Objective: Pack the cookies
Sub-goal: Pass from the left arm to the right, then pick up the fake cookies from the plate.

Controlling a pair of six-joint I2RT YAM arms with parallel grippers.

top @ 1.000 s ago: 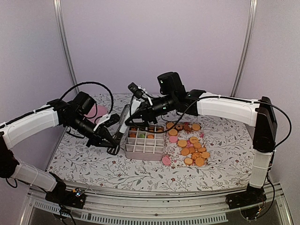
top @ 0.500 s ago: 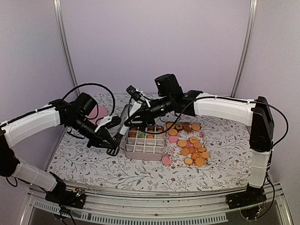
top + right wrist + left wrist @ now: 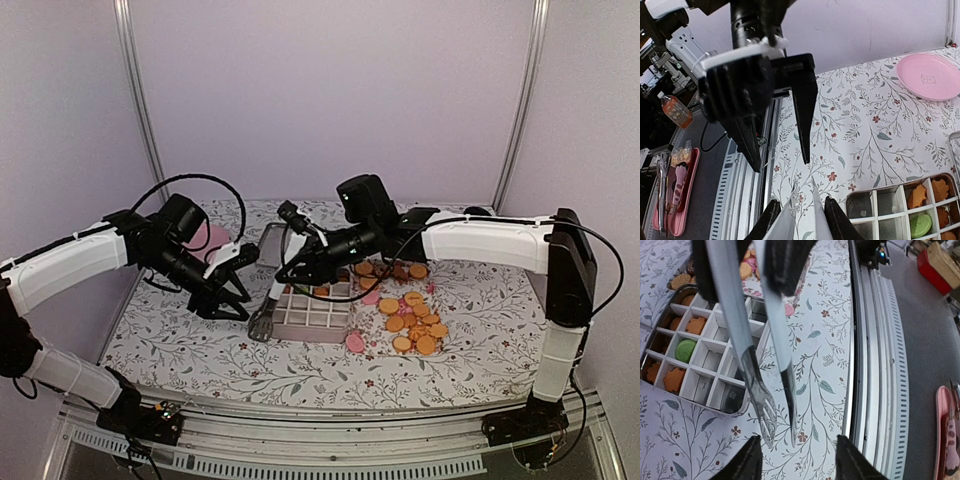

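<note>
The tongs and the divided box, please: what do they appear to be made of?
The tongs look like polished steel: silvery, mirror-bright, with ridged tips. The box seems a shiny metal tin, judging by its glinting rim; its dividers are matte white, perhaps card or plastic.

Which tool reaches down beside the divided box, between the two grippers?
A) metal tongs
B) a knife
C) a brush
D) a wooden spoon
A: the left wrist view shows the tongs, two long shiny metal arms ending in ridged tips, right next to the divided box.
</note>
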